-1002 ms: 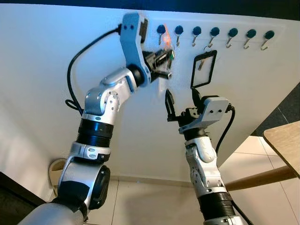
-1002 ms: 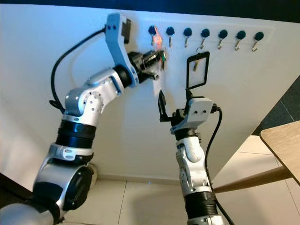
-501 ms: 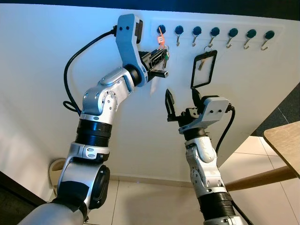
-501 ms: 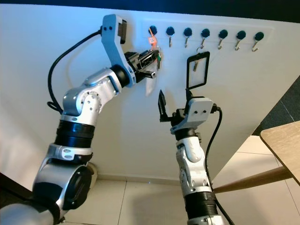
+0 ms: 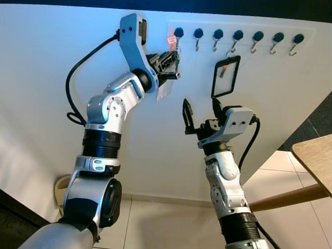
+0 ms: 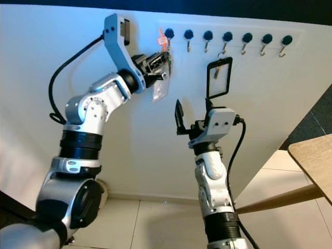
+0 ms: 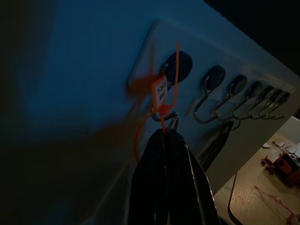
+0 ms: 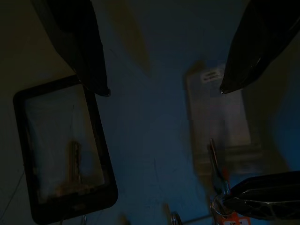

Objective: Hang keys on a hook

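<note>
My left gripper (image 5: 175,63) is raised against the white wall, shut on a key bunch (image 7: 171,123) just below the leftmost blue hook (image 5: 178,32). The keys' orange tag (image 5: 171,40) sticks up beside that hook, and a clear card (image 5: 165,89) dangles under the fingers. In the left wrist view the orange tag (image 7: 160,91) overlaps the hook (image 7: 176,68); whether the ring is on it I cannot tell. My right gripper (image 5: 199,111) is open lower down, pointing up at the wall with nothing in it.
A white rail holds several blue hooks (image 5: 238,35). A black-framed pouch (image 5: 225,77) hangs from one, close above my right gripper. A wooden table (image 5: 314,155) stands at the right edge. A pale bin (image 5: 61,189) sits on the floor at the left.
My left gripper has moved left and up with the keys, bringing the orange tag from right of the leftmost hook to its left side. The right arm has stayed still.
</note>
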Robot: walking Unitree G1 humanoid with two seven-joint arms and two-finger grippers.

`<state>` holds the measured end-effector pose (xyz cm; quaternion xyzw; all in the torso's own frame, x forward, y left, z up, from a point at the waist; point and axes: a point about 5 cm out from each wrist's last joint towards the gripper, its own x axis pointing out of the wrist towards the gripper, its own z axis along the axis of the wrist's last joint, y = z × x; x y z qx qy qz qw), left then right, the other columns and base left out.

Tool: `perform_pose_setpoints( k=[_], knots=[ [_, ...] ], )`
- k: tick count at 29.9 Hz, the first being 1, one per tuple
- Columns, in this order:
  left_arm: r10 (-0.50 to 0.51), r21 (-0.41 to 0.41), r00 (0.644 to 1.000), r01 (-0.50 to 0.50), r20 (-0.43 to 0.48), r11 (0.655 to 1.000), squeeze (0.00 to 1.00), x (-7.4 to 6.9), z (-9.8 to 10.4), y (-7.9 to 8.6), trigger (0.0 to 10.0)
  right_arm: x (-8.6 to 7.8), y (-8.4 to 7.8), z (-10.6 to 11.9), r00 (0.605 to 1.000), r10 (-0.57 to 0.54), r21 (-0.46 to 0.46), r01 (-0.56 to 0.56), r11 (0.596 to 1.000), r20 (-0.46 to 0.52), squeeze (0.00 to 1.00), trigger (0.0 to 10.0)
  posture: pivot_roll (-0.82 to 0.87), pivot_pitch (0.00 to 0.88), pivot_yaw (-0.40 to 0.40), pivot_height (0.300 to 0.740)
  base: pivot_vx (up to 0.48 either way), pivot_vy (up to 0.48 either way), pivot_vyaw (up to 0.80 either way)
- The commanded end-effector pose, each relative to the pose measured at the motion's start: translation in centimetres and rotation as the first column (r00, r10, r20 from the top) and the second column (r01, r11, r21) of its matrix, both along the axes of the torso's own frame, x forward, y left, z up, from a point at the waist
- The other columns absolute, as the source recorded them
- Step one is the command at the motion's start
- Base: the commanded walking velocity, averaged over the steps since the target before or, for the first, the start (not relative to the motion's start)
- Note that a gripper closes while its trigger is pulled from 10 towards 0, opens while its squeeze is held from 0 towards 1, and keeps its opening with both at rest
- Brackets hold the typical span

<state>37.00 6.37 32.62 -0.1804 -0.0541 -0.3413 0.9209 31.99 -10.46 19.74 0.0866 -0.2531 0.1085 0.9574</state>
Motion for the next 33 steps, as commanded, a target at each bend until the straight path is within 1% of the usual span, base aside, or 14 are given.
perform_pose_setpoints(
  k=[1,8,12,13,14,16,17,20,24,33],
  knots=[
    [-0.031,-0.03,0.999,0.03,-0.016,0.999,0.0,-0.1,0.2,-0.8,10.0,-0.1,0.0,0.2,1.0,0.001,0.004,-0.001,1.0,0.008,0.0,10.0,0.01,0.097,-0.011,0.74,0.0,0.0,0.0],
    [-0.056,-0.058,0.998,0.056,0.005,0.997,0.0,-0.3,0.9,-0.9,10.0,0.0,-0.1,0.3,1.0,-0.001,0.006,0.001,1.0,0.01,0.0,10.0,0.01,0.101,-0.01,0.74,0.0,0.0,0.0],
    [-0.072,-0.051,0.997,0.073,0.014,0.996,0.0,-0.4,1.0,-1.1,10.0,0.0,-0.1,0.3,1.0,-0.001,0.006,0.001,1.0,0.009,0.0,10.0,0.01,0.101,-0.01,0.74,0.0,0.0,0.0],
    [-0.096,-0.04,0.995,0.097,0.019,0.994,0.0,-0.7,0.9,-1.3,10.0,-0.1,-0.1,0.3,1.0,-0.001,0.005,0.001,1.0,0.01,0.0,10.0,0.01,0.102,-0.009,0.74,0.0,0.0,0.0],
    [-0.096,-0.04,0.995,0.097,0.019,0.994,0.0,-0.7,0.9,-1.3,10.0,-0.1,-0.1,0.3,1.0,-0.001,0.005,0.001,1.0,0.01,0.0,10.0,0.01,0.102,-0.009,0.74,0.0,0.0,0.0],
    [-0.143,-0.017,0.989,0.143,0.033,0.99,0.0,-1.2,0.8,-1.9,10.0,-0.1,-0.1,0.4,1.0,-0.002,0.005,0.002,1.0,0.012,0.0,10.0,0.01,0.102,-0.009,0.74,0.0,0.0,0.0],
    [-0.148,-0.015,0.988,0.148,0.035,0.989,0.0,-1.2,0.8,-2.0,10.0,-0.1,-0.1,0.4,1.0,-0.003,0.006,0.003,1.0,0.013,0.0,10.0,0.01,0.102,-0.009,0.74,0.0,0.0,0.0],
    [-0.137,-0.019,0.99,0.137,0.03,0.99,0.0,-1.1,0.8,-1.9,10.0,-0.1,-0.1,0.4,1.0,-0.004,0.006,0.004,1.0,0.013,0.0,10.0,0.01,0.102,-0.008,0.74,0.0,0.0,0.0],
    [-0.097,-0.04,0.995,0.098,0.005,0.994,0.0,-0.5,0.6,-1.5,10.0,-0.1,-0.1,0.4,1.0,-0.004,0.006,0.004,1.0,0.014,0.0,10.0,0.01,0.104,-0.007,0.74,0.0,0.0,0.0],
    [-0.097,-0.049,0.995,0.096,-0.018,0.994,0.0,-0.3,0.3,-1.4,10.0,-0.1,-0.2,0.4,1.0,-0.005,0.006,0.004,1.0,0.014,0.0,10.0,0.01,0.103,-0.009,0.74,0.0,0.0,0.0]
  ],
)
